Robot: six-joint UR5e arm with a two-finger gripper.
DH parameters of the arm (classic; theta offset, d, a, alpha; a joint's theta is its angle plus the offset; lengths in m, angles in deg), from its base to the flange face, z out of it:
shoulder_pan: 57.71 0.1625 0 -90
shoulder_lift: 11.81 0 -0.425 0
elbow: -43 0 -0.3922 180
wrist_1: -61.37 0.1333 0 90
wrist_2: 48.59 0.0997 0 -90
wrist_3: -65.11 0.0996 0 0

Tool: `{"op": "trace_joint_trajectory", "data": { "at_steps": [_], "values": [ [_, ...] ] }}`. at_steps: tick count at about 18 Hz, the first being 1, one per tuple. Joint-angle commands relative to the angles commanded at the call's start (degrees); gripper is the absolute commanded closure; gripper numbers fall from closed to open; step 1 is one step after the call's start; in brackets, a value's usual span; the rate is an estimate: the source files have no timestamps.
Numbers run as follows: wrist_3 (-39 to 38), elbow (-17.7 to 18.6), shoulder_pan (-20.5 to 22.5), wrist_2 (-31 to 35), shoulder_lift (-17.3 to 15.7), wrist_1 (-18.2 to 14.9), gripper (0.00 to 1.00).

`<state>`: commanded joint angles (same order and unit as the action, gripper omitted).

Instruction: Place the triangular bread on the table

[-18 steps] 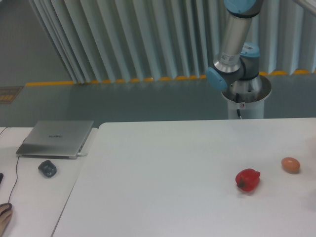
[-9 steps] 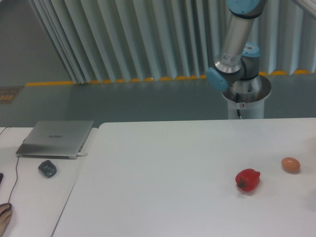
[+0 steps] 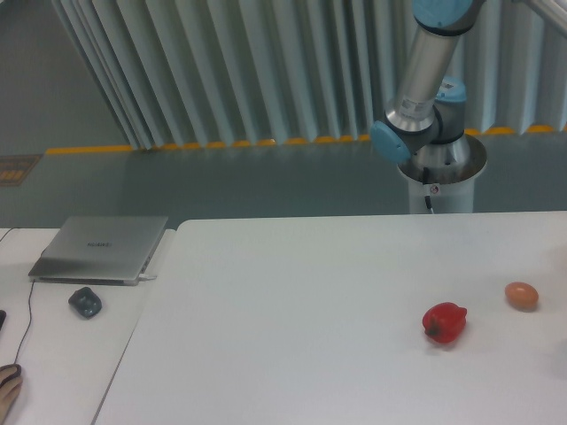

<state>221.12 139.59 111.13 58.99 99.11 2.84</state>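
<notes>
At nine o'clock I see the laptop [image 3: 99, 249]; on the table [image 3: 292, 328] at four o'clock sit the red pepper [image 3: 444, 321] and egg-shaped item [image 3: 521, 295]. Neither the triangular bread nor my gripper is in view, so I cannot tell its grip. My worry: bringing my gripper down unseen onto something.

The white counter [image 3: 292, 336] looks smooth and matt, the red pepper [image 3: 444, 321] glossy, the laptop [image 3: 100, 249] brushed grey metal, and the arm [image 3: 430, 80] silvery metal with blue plastic caps.
</notes>
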Motion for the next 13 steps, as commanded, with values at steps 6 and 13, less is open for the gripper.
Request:
{"op": "trace_joint_trajectory", "data": {
  "at_steps": [6,13],
  "values": [
    [0.0,-0.2,0.0,-0.1,0.2,0.1,0.74],
    [0.1,-0.8,1.7,-3.9,0.3,-0.3,1.00]
  ]
}}
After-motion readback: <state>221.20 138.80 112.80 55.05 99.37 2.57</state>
